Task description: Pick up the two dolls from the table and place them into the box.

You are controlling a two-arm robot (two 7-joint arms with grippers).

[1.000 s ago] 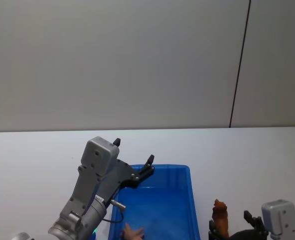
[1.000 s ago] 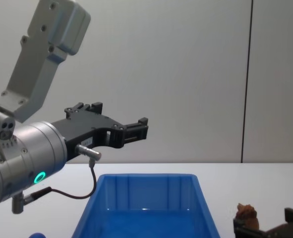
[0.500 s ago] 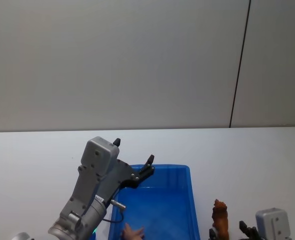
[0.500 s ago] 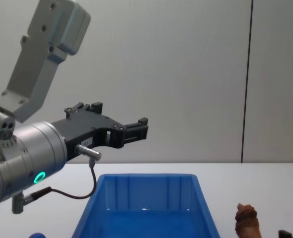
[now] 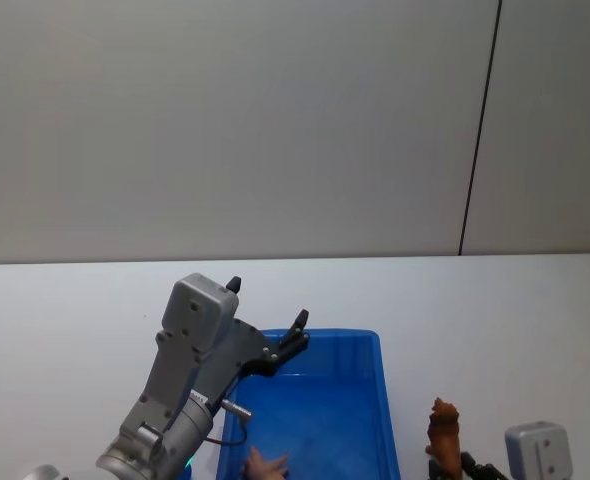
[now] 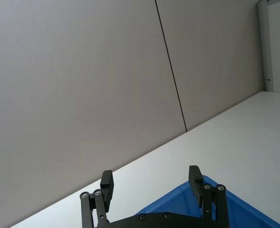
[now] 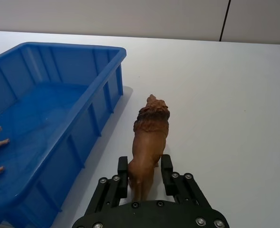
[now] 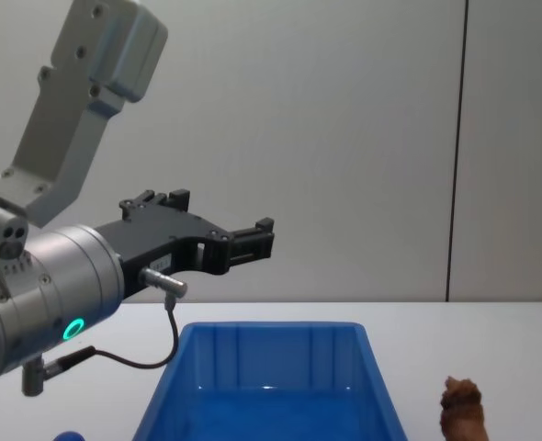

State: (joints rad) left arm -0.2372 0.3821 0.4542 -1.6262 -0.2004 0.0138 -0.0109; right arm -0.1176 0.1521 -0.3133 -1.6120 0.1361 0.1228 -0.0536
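Beside box [image 7: 59, 46], right end effector [image 7: 144, 166] closing around brown doll [image 7: 149, 135]; left end effector [image 6: 151, 176] agape, empty.

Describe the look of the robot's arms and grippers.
The left arm is silver-grey, with boxy housing, green ring light and thin black cable. The left gripper and right gripper are black, two-fingered, with visible screws. The right arm has a grey box.

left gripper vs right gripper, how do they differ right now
The left gripper is raised above the blue bin; the right gripper sits low over the white table, beside that bin. The left gripper is open and empty; the right gripper is closing on the hindquarters of the brown lion figure. Both have black fingers.
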